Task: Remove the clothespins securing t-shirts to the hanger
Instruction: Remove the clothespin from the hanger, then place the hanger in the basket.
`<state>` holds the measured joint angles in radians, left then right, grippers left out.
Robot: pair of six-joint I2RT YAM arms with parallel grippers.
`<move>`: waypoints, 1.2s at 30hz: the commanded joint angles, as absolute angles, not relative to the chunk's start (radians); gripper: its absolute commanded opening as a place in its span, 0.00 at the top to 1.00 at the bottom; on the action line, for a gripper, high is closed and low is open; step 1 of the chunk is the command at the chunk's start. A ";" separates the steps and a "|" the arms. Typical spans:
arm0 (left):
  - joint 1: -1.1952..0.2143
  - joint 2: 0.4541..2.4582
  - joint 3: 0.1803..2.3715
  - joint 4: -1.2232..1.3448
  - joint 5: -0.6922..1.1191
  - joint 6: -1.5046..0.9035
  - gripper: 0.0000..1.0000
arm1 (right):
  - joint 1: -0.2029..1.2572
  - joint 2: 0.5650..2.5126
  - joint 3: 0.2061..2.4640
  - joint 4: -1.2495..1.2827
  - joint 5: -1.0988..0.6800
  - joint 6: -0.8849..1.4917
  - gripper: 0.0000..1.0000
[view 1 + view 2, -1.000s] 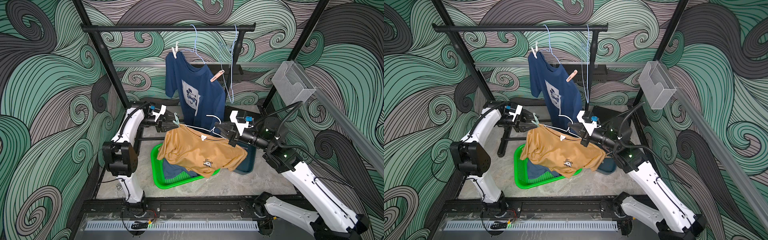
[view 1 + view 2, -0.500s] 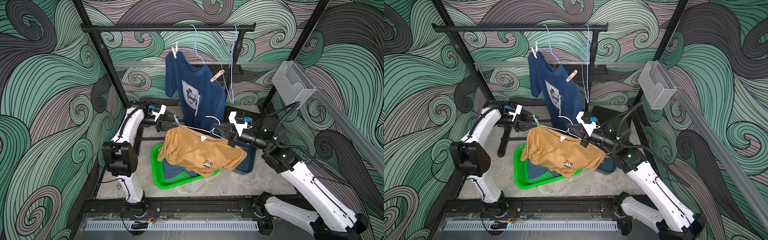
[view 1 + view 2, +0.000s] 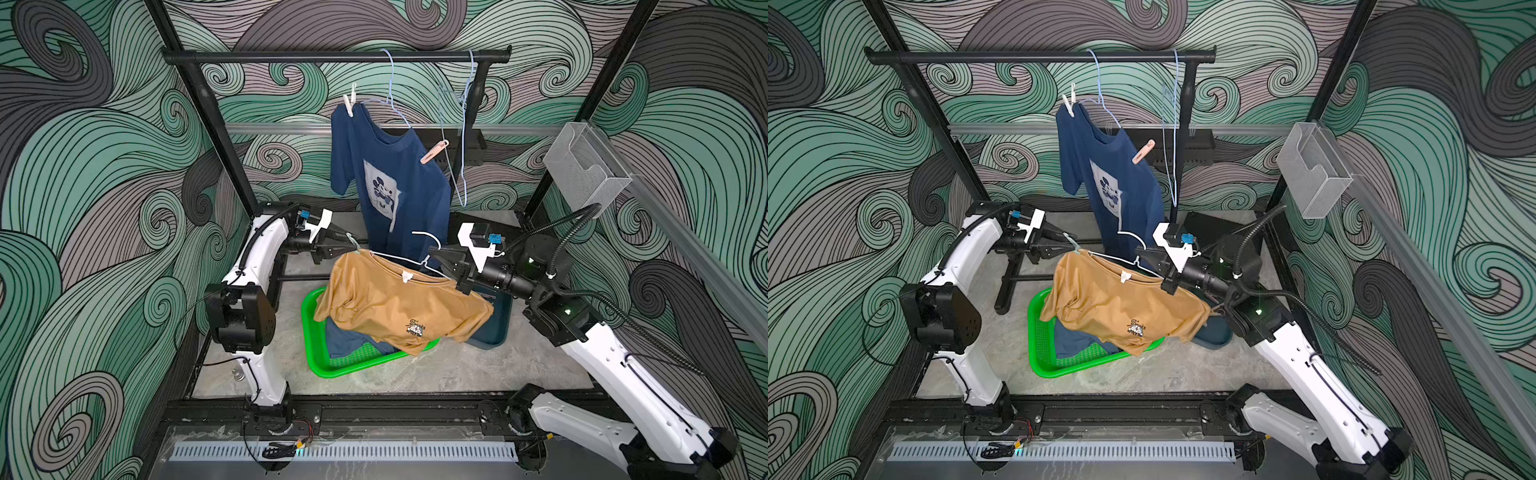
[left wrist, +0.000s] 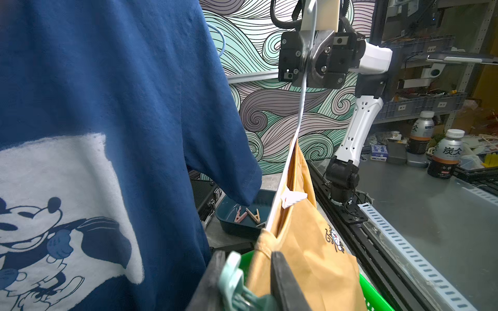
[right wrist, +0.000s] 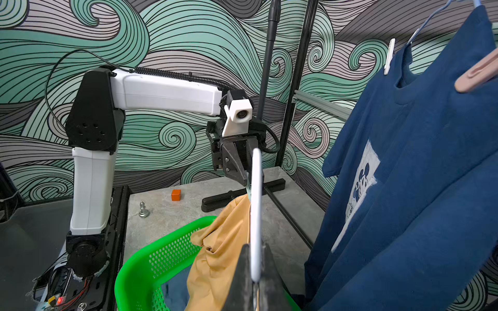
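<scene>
A mustard t-shirt (image 3: 395,299) hangs from a white hanger (image 3: 399,259) held low over the basket. My right gripper (image 3: 436,255) (image 5: 255,247) is shut on the hanger's hook. A mint clothespin (image 3: 353,242) (image 4: 231,280) pins the shirt's left shoulder, and my left gripper (image 3: 351,246) (image 4: 248,258) is shut on its handles. On the rail, a navy mouse-print t-shirt (image 3: 386,178) hangs from a light-blue hanger with a white clothespin (image 3: 350,104) and a pink clothespin (image 3: 434,152). A blue t-shirt (image 3: 349,340) lies in the basket.
The green basket (image 3: 316,353) sits under the mustard shirt. A dark teal tray (image 3: 494,328) beside it holds loose clothespins (image 4: 248,215). An empty light-blue hanger (image 3: 463,137) hangs on the black rail (image 3: 332,56). An orange cube (image 5: 175,194) and a chess piece (image 5: 143,210) stand near the left arm.
My left gripper's jaws have narrowed round the mint clothespin on the mustard shirt's shoulder. The right gripper still holds the hanger in about the same place.
</scene>
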<state>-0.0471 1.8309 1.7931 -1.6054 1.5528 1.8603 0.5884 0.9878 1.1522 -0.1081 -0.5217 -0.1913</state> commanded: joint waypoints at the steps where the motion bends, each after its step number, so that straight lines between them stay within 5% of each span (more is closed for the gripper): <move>1: -0.045 1.817 1.832 -1.791 1.684 1.856 0.81 | 0.580 0.980 1.144 -0.061 -0.532 -0.202 1.00; 15: -0.043 1.807 1.873 -1.793 1.683 1.908 0.98 | 0.578 0.987 1.112 -0.072 -0.522 -0.225 1.00; 36: -0.040 1.750 2.112 -1.792 1.681 1.730 1.00 | 0.692 1.126 1.132 -0.070 -0.554 -0.155 1.00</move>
<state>-0.0471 1.7863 2.0941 -1.6043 1.5536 1.7588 0.6598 1.0821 1.1088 -0.0898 -0.5316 -0.1802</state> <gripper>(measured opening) 0.193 0.052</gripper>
